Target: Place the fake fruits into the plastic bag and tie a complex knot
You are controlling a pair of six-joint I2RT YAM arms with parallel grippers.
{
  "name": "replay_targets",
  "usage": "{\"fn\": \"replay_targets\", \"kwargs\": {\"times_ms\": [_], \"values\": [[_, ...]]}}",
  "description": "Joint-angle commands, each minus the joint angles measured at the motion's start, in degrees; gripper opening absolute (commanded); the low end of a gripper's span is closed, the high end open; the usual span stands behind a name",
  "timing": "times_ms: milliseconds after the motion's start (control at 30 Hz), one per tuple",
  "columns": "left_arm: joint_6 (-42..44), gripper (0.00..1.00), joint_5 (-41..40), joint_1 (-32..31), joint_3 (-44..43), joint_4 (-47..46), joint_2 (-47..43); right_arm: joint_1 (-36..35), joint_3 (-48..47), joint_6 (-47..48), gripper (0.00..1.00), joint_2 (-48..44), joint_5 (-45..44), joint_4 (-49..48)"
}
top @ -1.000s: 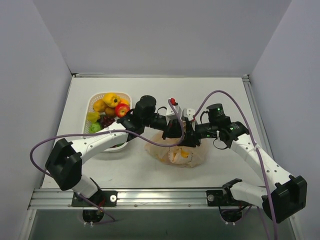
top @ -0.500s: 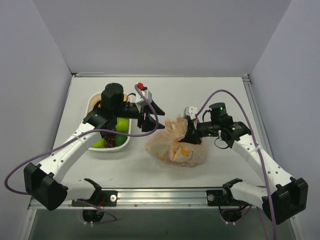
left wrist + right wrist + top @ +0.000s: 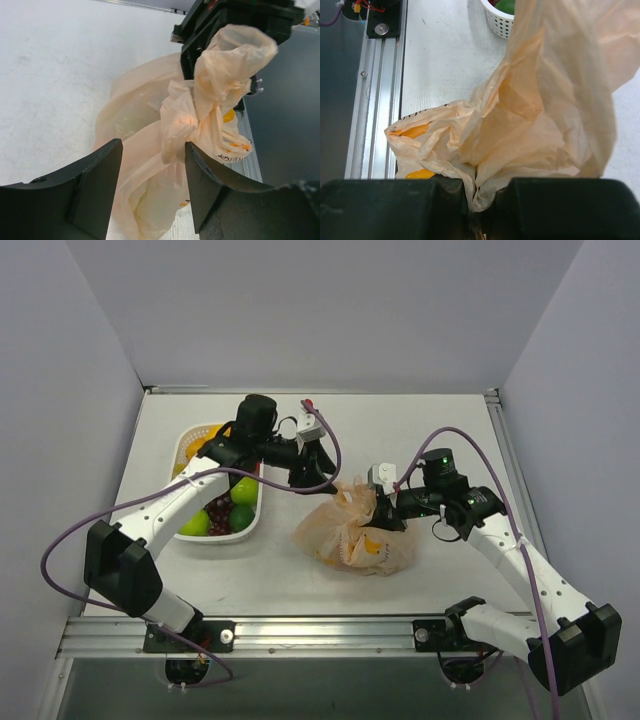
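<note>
Pale orange plastic bag (image 3: 355, 540), print (image 3: 226, 157) unreadable, right tool (image 3: 475, 192) clamped on it, left tool (image 3: 152, 150) open

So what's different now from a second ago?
The left arm let go of the plastic bag and swung away left over the basket. Then it came back toward the bag's twisted top, and its jaws are now open. The right arm hardly moved, and its jaws grip the bag's top. The bag and basket stayed put.
</note>
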State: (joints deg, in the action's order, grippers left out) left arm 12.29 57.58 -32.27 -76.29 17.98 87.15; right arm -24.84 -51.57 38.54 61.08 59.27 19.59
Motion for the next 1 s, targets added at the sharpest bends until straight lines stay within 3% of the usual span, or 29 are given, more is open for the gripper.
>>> {"fn": "replay_targets", "kwargs": {"times_ms": [0,33,67,200,233,267,300,333,533,700,867,900,967], "values": [[0.1,0.62,9.0,-0.3,-4.6,0.1,-0.3,-0.5,-1.1,2.3,0.00,-1.1,0.6,0.8],[-0.2,0.56,11.2,-0.5,-4.8,0.1,-0.4,-0.5,-1.2,1.6,0.00,-1.0,0.3,0.8],[-1.4,0.43,13.4,-0.6,-5.3,0.0,-0.6,-0.5,-1.2,1.4,0.00,-0.8,-0.2,0.7],[-4.4,0.34,16.1,-0.7,-4.7,0.8,-1.8,0.1,-1.0,-1.5,0.00,-0.7,-1.5,-0.4],[-4.4,0.35,16.1,-0.8,-4.6,1.7,-2.2,0.1,-1.0,-2.0,0.00,-1.0,-1.5,-1.1],[-4.3,0.44,14.9,-0.7,-4.2,2.8,-2.6,0.2,-0.6,-2.5,0.00,-1.1,-1.4,-1.6],[-3.9,0.65,12.3,-0.9,-2.6,2.9,-3.3,0.2,-0.3,-2.7,0.00,-1.7,-1.4,-2.6],[-3.0,0.68,10.4,-1.2,-1.9,2.7,-4.6,0.1,-0.1,-2.9,0.00,-2.0,-1.3,-3.1],[0.7,0.77,-2.5,-1.7,-0.8,0.3,-4.8,-0.6,-0.4,-0.7,0.00,-3.3,-0.1,-1.5],[1.6,0.76,-0.6,-1.8,-2.2,-1.4,-2.7,-1.0,-0.1,1.4,0.00,-3.3,-0.5,0.1],[1.2,0.58,5.6,-3.1,-3.2,-2.2,-1.0,-1.1,-0.5,1.1,0.00,-2.3,-1.2,0.0],[0.9,0.40,8.6,-3.1,-3.6,-2.2,-0.9,-1.0,-0.5,1.0,0.00,-1.8,-2.0,0.1],[0.9,0.23,10.7,-2.9,-4.1,-0.3,-1.1,-0.7,-0.5,0.2,0.00,-1.8,-2.7,0.0]]}}
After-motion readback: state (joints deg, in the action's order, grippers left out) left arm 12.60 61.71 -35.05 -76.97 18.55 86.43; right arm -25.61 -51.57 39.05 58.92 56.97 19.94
